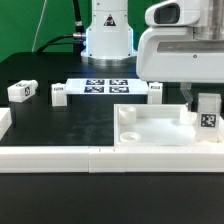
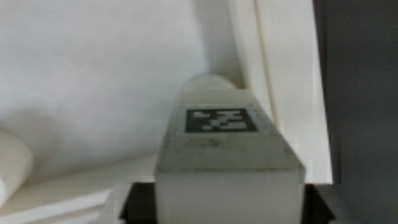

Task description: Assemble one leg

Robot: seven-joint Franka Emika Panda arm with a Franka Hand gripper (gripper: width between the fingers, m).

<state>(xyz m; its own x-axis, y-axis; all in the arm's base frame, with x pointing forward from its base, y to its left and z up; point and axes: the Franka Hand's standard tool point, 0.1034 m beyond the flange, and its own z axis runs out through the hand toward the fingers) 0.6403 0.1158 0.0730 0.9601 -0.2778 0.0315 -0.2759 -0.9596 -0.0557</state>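
My gripper [image 1: 204,104] is shut on a leg [image 1: 207,114], a stubby white post with a black-and-white tag, at the exterior view's right. It holds the leg upright over the right-hand corner of the large white square tray part [image 1: 150,127]. In the wrist view the leg [image 2: 222,150] fills the middle between my dark fingers [image 2: 143,205], its tag facing the camera, with the tray's floor [image 2: 89,80] and raised rim behind it. I cannot tell whether the leg touches the tray.
Two loose legs [image 1: 22,91] [image 1: 58,95] lie at the exterior view's left and another [image 1: 155,90] behind the tray. The marker board [image 1: 107,86] lies before the robot base. A low white wall [image 1: 80,158] runs along the front edge.
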